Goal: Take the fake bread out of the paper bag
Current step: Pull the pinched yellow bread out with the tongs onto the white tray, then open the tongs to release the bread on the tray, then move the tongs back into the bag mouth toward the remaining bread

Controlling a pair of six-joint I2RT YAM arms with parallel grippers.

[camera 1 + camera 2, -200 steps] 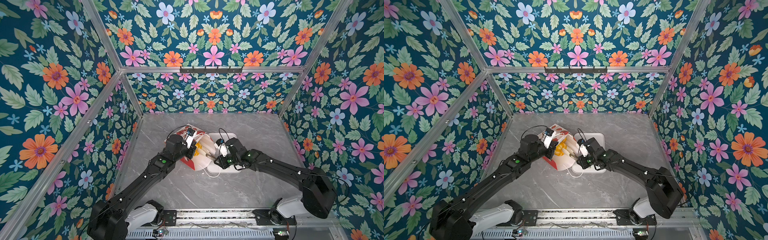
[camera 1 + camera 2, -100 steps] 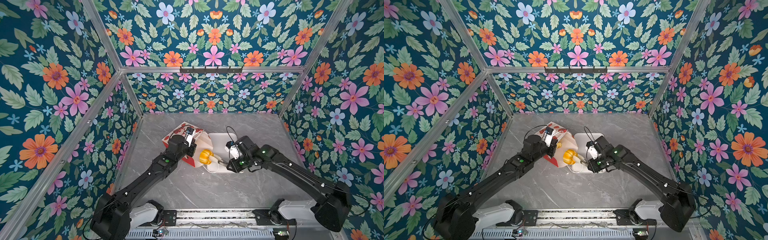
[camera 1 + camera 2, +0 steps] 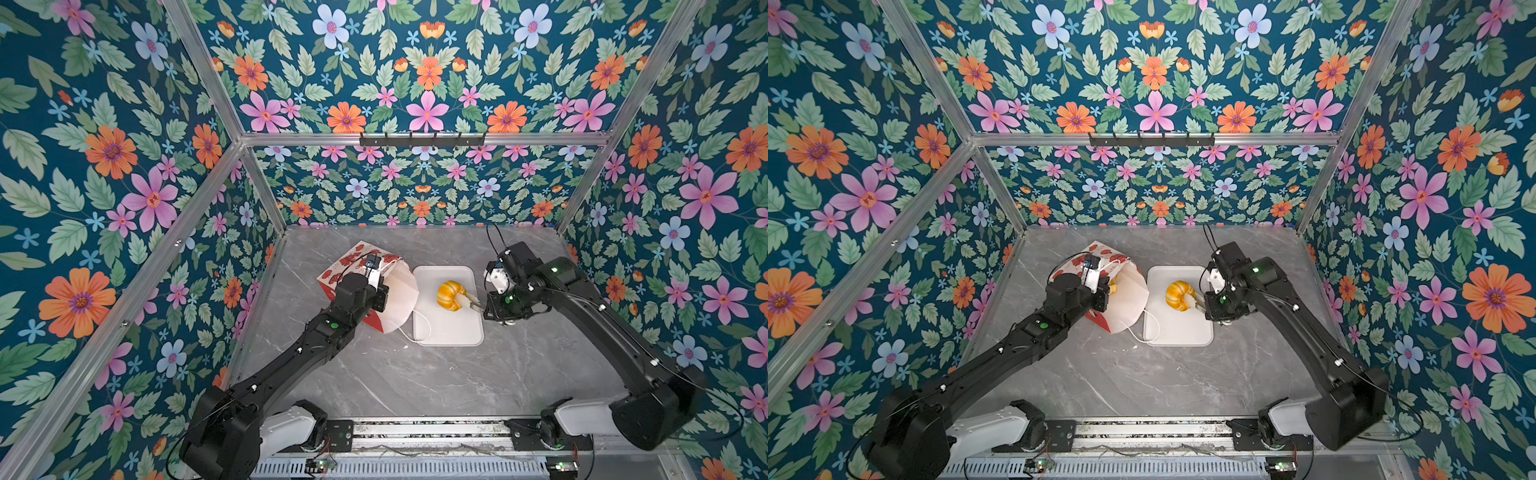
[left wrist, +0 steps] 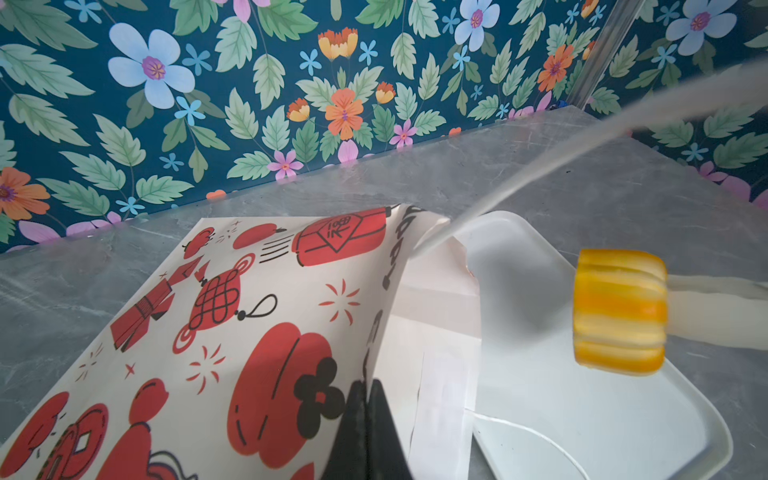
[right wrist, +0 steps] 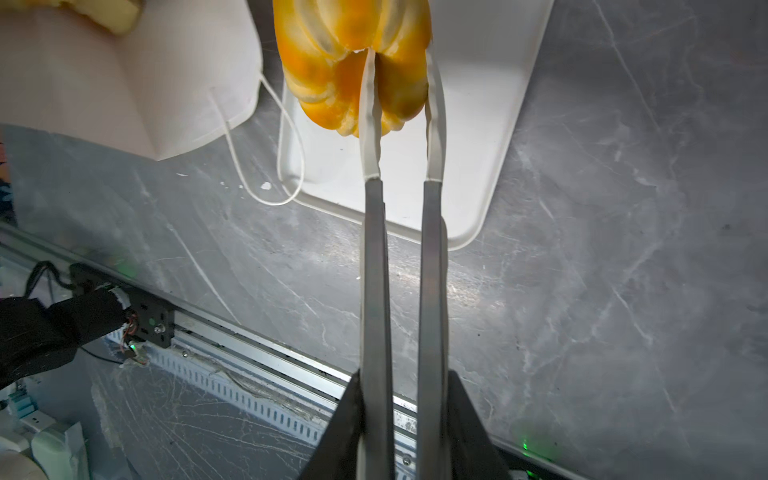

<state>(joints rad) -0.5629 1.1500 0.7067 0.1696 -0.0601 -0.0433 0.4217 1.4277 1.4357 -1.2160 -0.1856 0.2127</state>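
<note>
Our right hand (image 3: 463, 296) is clamped on the bun (image 3: 449, 294). One of its long thin fingers (image 5: 374, 249) lies in a groove near the bun's middle and its mate presses the outer side, so only part of the bun sits in the grip. The bun is at the very tips, straight ahead of that hand and over the tray (image 3: 449, 336); we cannot tell whether it touches the tray. It is near round, with no clear long axis. Its ribs run along the fingers, which puts its stem axis roughly level and in line with them, not upright.

Our left hand (image 4: 365, 419) has its dark fingers pressed together on the rim of the bag (image 3: 397, 299), at the printed side of the mouth. The bag lies on its side on the table (image 3: 415, 382), under and ahead of that hand. Its long axis runs from the closed bottom, away from the right hand, to the mouth, which gapes toward the right hand and reaches the tray's edge. One cord (image 3: 422, 328) trails from the mouth across the tray's corner. Just inside the mouth, beside the left hand, we see a pale yellow bit of bread (image 3: 1113, 284), not yet out.
</note>
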